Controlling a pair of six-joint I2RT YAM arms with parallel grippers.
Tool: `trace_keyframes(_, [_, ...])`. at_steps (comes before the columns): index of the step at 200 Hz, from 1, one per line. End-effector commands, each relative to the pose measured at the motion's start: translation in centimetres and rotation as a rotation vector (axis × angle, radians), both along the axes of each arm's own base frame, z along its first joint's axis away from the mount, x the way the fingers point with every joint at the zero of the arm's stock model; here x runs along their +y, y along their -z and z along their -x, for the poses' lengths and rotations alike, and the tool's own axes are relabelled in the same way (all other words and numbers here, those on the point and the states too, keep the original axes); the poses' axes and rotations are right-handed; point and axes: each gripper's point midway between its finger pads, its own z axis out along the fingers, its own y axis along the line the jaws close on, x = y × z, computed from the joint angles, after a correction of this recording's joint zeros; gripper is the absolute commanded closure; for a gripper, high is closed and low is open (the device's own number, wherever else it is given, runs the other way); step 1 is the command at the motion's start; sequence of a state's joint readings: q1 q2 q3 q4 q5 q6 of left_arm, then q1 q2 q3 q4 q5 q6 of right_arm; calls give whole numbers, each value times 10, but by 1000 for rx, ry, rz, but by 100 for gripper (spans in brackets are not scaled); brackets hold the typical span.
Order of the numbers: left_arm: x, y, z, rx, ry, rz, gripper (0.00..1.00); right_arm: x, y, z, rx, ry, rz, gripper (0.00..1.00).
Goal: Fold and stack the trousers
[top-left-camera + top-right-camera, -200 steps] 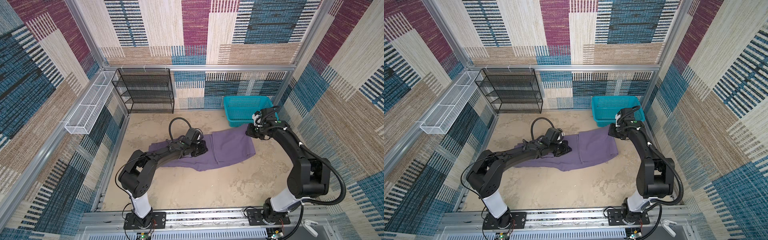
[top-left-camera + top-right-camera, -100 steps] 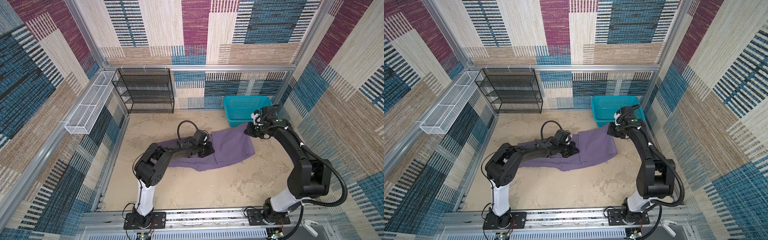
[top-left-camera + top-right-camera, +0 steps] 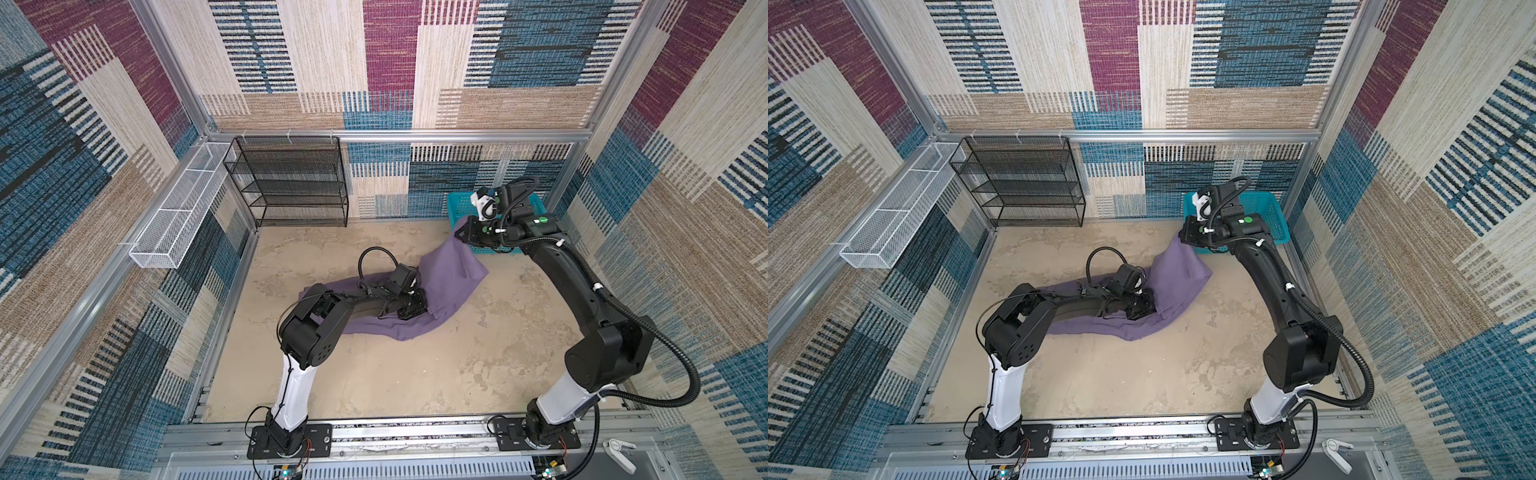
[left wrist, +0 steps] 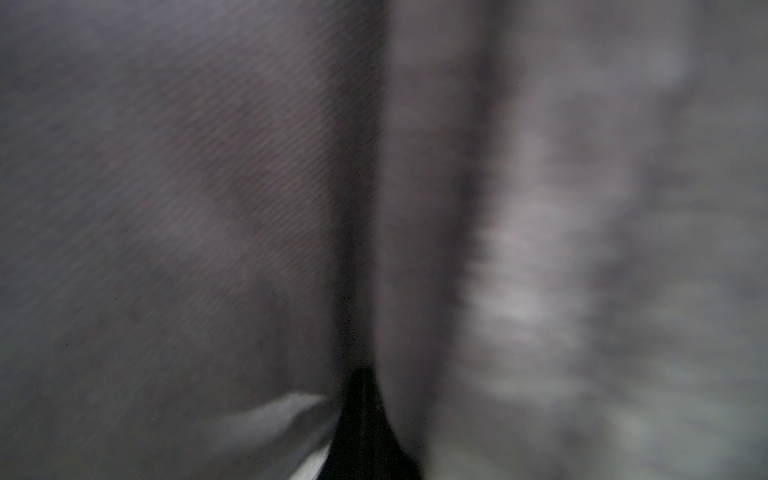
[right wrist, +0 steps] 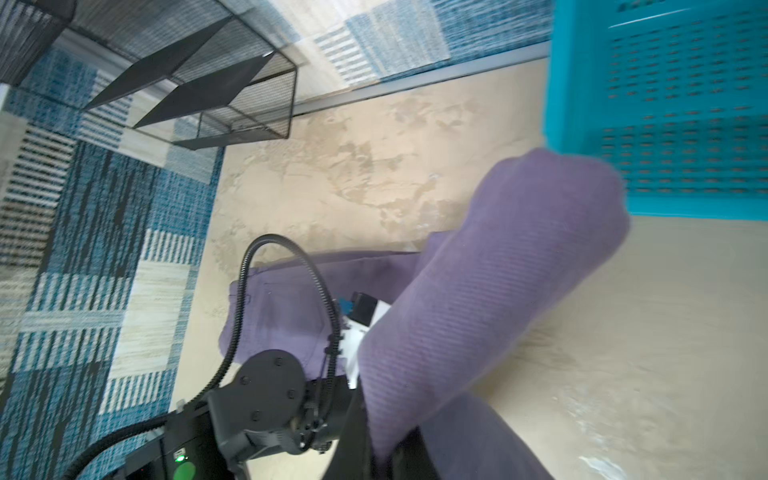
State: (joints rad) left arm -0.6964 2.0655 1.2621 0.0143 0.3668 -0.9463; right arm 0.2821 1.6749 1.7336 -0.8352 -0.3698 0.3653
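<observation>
Over the last second, one end of the muted-purple thin cloth trousers (image 3: 453, 270) has been raised off the sand-coloured tabletop (image 3: 374, 374) and carried up towards the teal perforated plastic basket (image 3: 536, 203). The cloth that was lying flat there is now drawn into a sloping sheet. The left arm has been shifted inward over the garment, with its elbow brought closer to the middle. From this it is judged that a fold is being started: one end is being lifted so that it can be laid back over the rest, while the middle is held in place.

The right gripper (image 3: 461, 233) is seen closed on the raised end of the cloth, just in front of the basket (in the right wrist view the cloth (image 5: 478, 291) hangs away from it in a thick roll). The left gripper (image 3: 415, 309) is fully closed low on the middle of the trousers. In the left wrist view, creases in the cloth (image 4: 208, 208) are seen running into its dark tip, so a pinch of cloth is taken to be held. The remainder of the garment is left lying on the tabletop, stretching under the left arm.
</observation>
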Motion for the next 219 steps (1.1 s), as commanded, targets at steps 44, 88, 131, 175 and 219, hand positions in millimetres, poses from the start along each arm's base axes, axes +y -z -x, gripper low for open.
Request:
trace_keyframes(44, [75,-58,-12,-60,-115,-5,100,32,15,13,71,-9,4,100])
trace_keyframes(88, [115,-97,-9,-133,-186,7,100,37,19,29,105,-6,21,100])
trace_keyframes(131, [72,-179,39,-451,25,56,58,59,29,33,120,-43,20,100])
trace_keyframes(175, [32,-195,58,-586,103,69,22,65,28,33,122,-57,14,100])
trace_keyframes(219, [-1,-205,60,-639,145,68,1,66,29,36,123,-68,16,100])
